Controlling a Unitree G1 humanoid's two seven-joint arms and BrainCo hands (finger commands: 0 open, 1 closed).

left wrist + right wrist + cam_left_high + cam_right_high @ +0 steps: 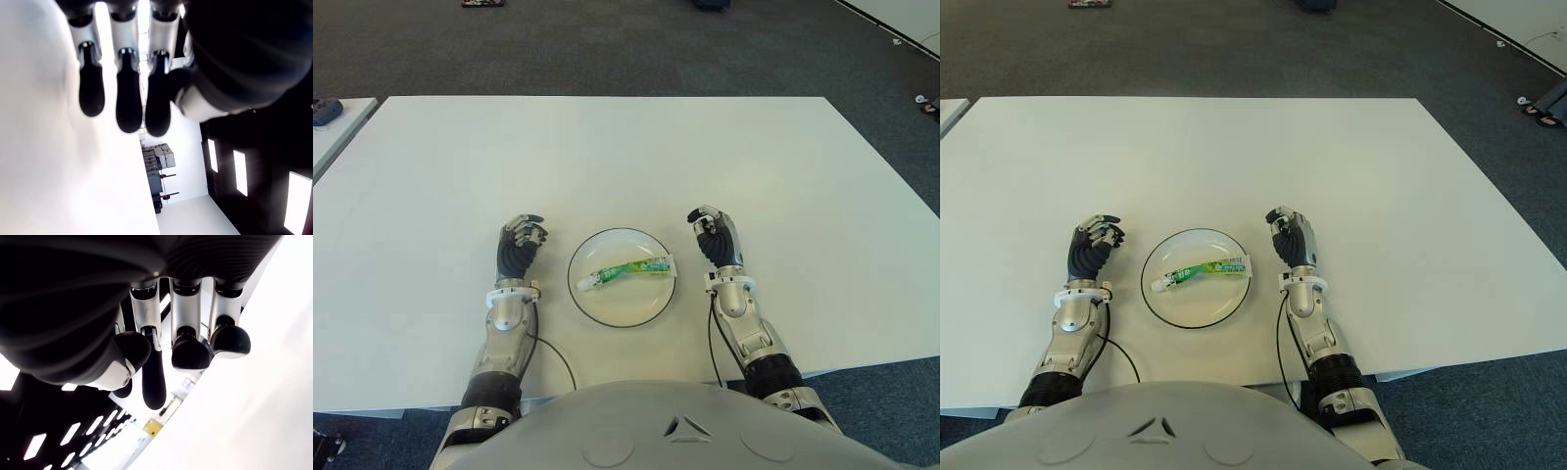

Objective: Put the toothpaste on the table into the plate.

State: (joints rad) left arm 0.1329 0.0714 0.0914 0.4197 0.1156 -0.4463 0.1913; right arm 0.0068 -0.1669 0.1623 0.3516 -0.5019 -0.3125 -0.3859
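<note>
White tabletop (607, 157) fills most of both eye views, a broad rectangle with dark grey carpeted floor (607, 44) beyond its far edge and to the right. Near its front edge, right before the robot's torso (675, 431), sits the plate (597, 305), round and white with a thin dark rim. The left hand (520, 245) shows just to the left of the plate and the right hand (716, 238) just to the right of it, each a little apart from the rim, each on a silver forearm that reaches in from the bottom of the view. The left hand's fingers (129, 100) are loosely curled, their dark tips hanging side by side over the bright surface in the left wrist view, and nothing is held between them. The right hand's fingers (190, 350) are likewise bent in a relaxed curl in the right wrist view, the thumb tucked beside them, and they hold nothing either. Whether either hand touches the tabletop cannot be told from these views. The toothpaste (630, 269) lies inside the plate, a small green and white tube flat across the plate's middle, set at a slight slant: its white cap end points toward the left side of the plate and its flat crimped end reaches close to the right rim. It lies between the two hands and touches neither of them.
</note>
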